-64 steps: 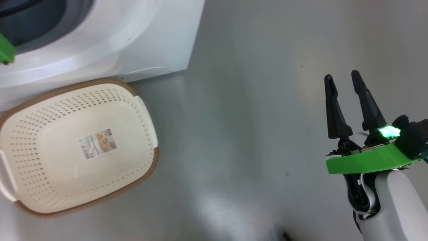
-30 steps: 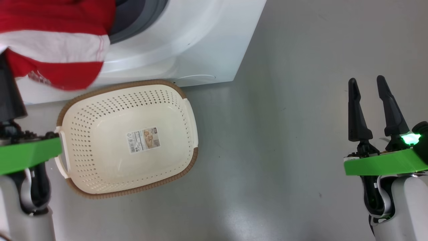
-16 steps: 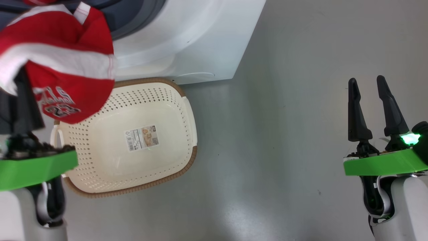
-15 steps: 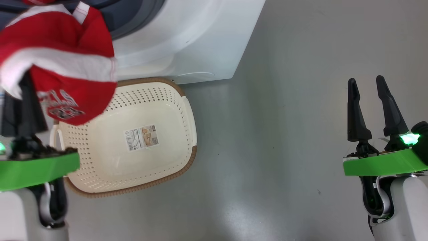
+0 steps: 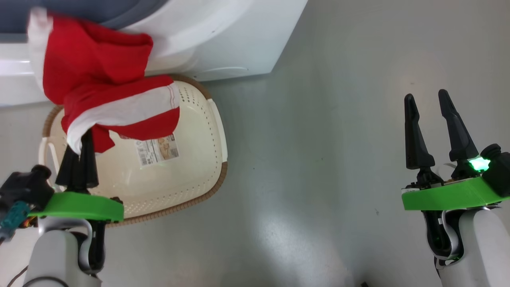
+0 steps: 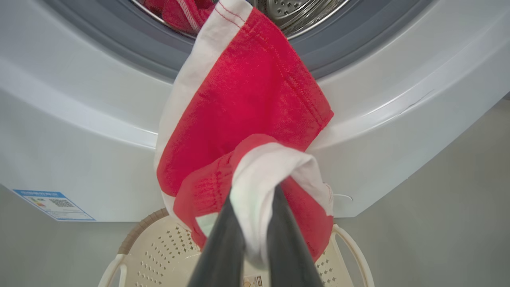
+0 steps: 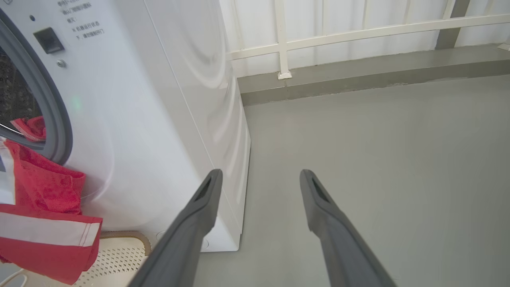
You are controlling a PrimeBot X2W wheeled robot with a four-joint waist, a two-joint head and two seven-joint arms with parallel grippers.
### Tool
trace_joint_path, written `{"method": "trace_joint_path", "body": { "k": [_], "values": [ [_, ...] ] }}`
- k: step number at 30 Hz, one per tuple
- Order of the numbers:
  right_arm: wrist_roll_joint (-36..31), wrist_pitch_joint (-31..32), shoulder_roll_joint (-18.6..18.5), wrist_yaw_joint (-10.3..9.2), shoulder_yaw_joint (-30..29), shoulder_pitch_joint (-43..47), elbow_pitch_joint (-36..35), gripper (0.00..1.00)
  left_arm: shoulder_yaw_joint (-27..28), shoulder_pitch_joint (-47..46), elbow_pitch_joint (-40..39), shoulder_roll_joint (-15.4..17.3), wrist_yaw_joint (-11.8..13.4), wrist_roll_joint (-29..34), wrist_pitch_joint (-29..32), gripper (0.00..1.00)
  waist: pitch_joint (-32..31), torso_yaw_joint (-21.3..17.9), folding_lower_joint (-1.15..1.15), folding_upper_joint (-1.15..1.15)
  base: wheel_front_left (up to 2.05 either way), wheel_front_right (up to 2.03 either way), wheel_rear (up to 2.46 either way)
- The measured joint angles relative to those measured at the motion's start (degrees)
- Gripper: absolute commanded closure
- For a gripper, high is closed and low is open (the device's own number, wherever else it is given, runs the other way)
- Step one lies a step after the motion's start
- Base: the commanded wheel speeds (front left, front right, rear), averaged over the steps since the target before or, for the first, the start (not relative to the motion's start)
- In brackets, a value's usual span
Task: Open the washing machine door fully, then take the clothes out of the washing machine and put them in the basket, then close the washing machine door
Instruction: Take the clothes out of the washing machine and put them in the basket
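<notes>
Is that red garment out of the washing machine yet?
Partly out. The red garment trails from the drum opening down to the left gripper, shut on it.

The left gripper (image 5: 81, 143) and right gripper (image 5: 425, 94) each have two long, tapering matte black fingers (image 5: 414, 135). Behind each pair of jaws a flat bright green plastic plate (image 5: 446, 197) caps a rounded pale grey forearm (image 5: 476, 247), with looped black and white cables (image 5: 438, 239) tucked beneath. A small green light (image 5: 478, 163) glows beside the base of the right jaws. A teal connector (image 5: 14, 217) sits beside the left.
</notes>
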Motion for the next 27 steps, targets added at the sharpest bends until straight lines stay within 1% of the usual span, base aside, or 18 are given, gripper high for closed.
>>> {"method": "trace_joint_path", "body": {
  "k": [8, 15, 22, 27],
  "values": [
    [-0.1, 0.0, 0.0, 0.00, 0.4, -1.3, -0.5, 0.00, -1.1, -4.3, 8.2, 0.5, 0.0, -0.2, 0.0, 1.00, 3.7, -0.2, 0.00, 0.00, 0.00, 0.00, 0.00],
    [-0.4, 0.0, 0.0, 0.00, 1.1, -2.1, -1.0, 0.00, -3.7, -9.1, 17.1, 1.9, 0.0, -0.8, 0.0, 1.00, 7.1, -0.4, 0.00, 0.00, 0.00, 0.00, 0.00],
    [-0.5, 0.0, 0.0, 0.00, 1.4, -2.9, -1.1, 0.00, -5.6, -14.3, 26.4, 2.1, 0.0, -1.8, 0.0, 1.00, 10.5, 0.1, 0.00, 0.00, 0.00, 0.00, 0.00],
    [-1.3, 0.0, -0.1, 0.00, 1.9, -4.0, -1.1, 0.00, -6.9, -17.3, 29.7, 2.1, 0.0, -2.9, 0.0, 1.00, 12.4, 0.7, 0.00, 0.00, 0.00, 0.00, 0.00]
  ]
}}
